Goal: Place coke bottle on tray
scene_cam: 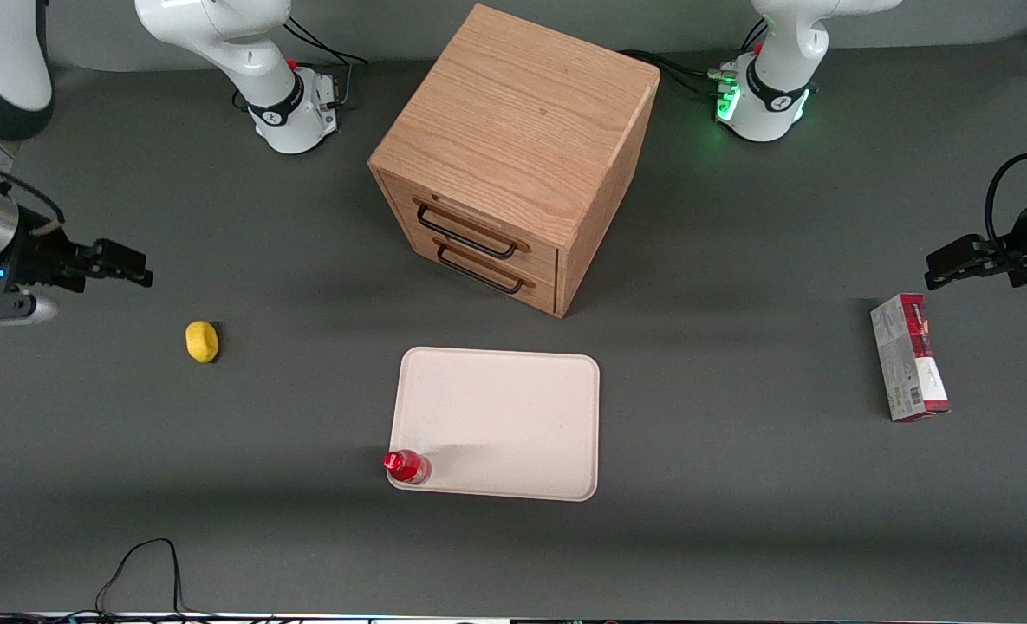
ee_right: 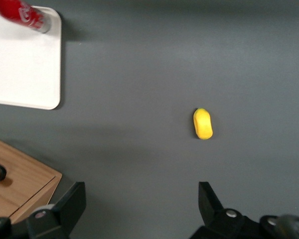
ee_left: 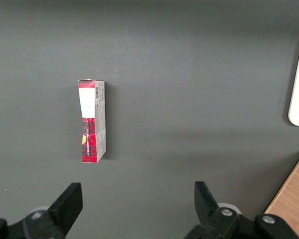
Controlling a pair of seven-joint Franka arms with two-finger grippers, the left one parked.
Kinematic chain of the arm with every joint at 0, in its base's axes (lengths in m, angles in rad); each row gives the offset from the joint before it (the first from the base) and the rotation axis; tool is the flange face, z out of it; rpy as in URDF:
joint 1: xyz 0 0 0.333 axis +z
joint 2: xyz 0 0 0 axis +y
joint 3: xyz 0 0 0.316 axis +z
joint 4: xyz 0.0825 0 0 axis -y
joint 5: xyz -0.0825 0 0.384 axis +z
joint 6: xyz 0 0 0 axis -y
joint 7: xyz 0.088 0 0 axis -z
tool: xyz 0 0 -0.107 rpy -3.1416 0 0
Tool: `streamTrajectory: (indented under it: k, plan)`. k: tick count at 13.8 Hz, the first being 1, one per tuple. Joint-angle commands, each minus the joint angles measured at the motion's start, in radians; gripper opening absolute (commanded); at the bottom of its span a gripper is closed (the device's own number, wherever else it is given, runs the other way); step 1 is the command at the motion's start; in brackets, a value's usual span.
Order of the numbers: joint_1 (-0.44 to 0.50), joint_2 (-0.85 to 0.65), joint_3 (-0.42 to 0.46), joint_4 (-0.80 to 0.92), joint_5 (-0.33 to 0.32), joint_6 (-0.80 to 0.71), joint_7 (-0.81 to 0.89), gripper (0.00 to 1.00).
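Glossy red plastic, the coke bottle (scene_cam: 406, 466) stands upright on the smooth cream tray (scene_cam: 513, 416), at its rounded corner nearest the front camera. The black gripper (scene_cam: 136, 269), fingers spread and empty, hovers well apart, near a matte yellow lemon (scene_cam: 202, 341).

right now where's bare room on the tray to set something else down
Most of the pale cream rectangular tray is bare, from its edge facing the wooden drawer cabinet down to its near rim. The only occupied spot is the near corner toward the working arm's end, where the small red coke bottle stands. The open gripper hangs well away, above bare table near the yellow lemon.
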Motion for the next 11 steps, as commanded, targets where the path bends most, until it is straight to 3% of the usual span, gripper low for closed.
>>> streamTrajectory:
  k: [1, 2, 5, 11]
  plan:
    - [-0.126, -0.030, 0.154, -0.020, -0.004, -0.004, -0.026, 1.00]
    - [-0.188, -0.028, 0.245, 0.003, -0.006, -0.026, -0.026, 1.00]
    - [-0.184, -0.031, 0.255, 0.015, -0.061, -0.066, -0.091, 1.00]
    - [-0.194, -0.017, 0.240, 0.072, -0.001, -0.112, -0.041, 1.00]
